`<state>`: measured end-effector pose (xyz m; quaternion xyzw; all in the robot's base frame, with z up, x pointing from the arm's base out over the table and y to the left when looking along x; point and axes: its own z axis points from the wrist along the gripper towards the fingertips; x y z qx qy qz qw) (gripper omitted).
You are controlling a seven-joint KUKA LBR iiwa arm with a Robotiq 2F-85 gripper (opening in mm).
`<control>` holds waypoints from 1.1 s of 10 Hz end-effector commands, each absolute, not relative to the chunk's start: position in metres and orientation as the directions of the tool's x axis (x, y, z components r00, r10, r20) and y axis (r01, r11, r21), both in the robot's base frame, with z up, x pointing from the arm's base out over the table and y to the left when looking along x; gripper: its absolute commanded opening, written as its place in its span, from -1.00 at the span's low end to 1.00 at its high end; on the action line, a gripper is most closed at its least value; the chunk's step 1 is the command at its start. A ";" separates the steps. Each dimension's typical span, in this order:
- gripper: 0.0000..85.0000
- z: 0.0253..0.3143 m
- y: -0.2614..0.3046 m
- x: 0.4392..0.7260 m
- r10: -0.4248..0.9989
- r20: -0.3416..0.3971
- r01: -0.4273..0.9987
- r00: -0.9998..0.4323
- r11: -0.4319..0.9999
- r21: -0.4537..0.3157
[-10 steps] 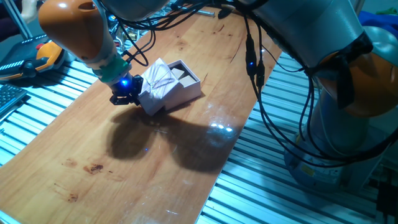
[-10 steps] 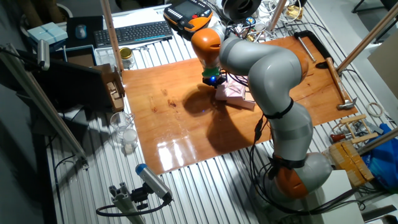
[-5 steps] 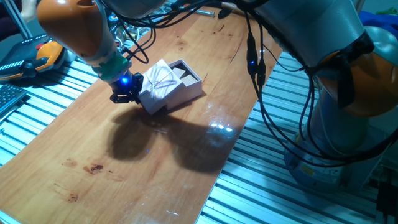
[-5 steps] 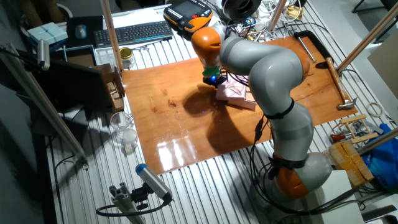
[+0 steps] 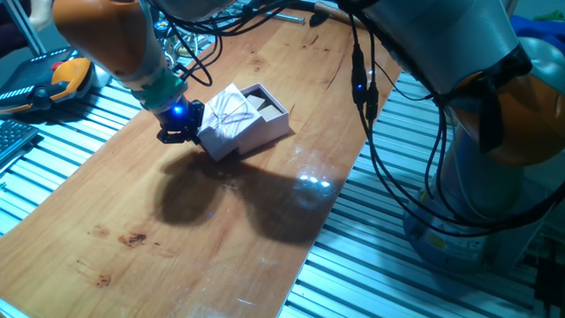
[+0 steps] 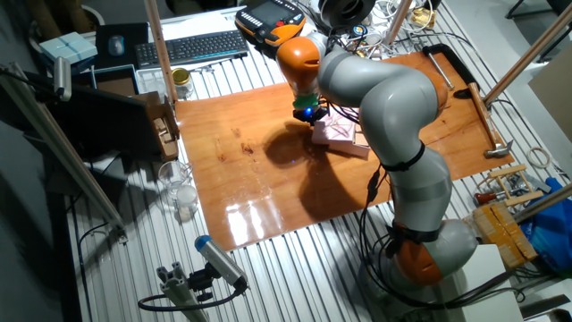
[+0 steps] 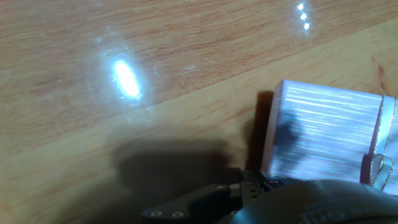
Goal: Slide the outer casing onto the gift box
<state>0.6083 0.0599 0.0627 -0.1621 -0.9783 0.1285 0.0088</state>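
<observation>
The jaws sit at the gripper (image 5: pixel 180 129), low over the table (image 5: pixel 221 238) and pressed up against the near-left corner of the outer casing (image 5: pixel 231 121); they are fully closed: the fixed views show only a dark block under the blue light, and the hand view shows a dark finger part at the bottom edge with no gap. From the jaws the casing lies directly ahead and to the right in the fixed view, touching or nearly touching the finger tips. In the hand view the casing (image 7: pixel 323 137) fills the lower right, its ribbon at the right edge, its striped pink face just beyond the dark finger hardware. The casing sits tilted, its near corner low and ribbon top raised, already partly over the gift box (image 5: pixel 265 104), whose open end with tan blocks shows at the far right. The long axis of the pair runs from the jaws up and right, so a push along that line looks like what seats the cover; an off-axis push could, by judgement, skew it instead. Against the earlier frames the gripper has crept slightly up and right, and casing and box have shifted the same way by a small amount; the tilt of the casing looks unchanged. In the other fixed view the casing (image 6: pixel 338 134) lies just beside the gripper (image 6: pixel 309 113), mid-table.
</observation>
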 end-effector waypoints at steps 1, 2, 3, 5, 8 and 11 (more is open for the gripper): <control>-1.00 0.063 0.060 0.608 0.319 -0.024 0.315 -0.947 0.915 -0.254; -1.00 0.064 0.060 0.608 0.318 -0.025 0.313 -0.948 0.915 -0.256; -1.00 0.064 0.059 0.608 0.316 -0.024 0.312 -0.948 0.915 -0.256; -1.00 0.066 0.057 0.607 0.312 -0.023 0.307 -0.950 0.917 -0.256; -1.00 0.066 0.057 0.607 0.307 -0.019 0.301 -0.952 0.919 -0.254; -1.00 0.062 0.062 0.608 0.315 -0.028 0.312 -0.949 0.917 -0.248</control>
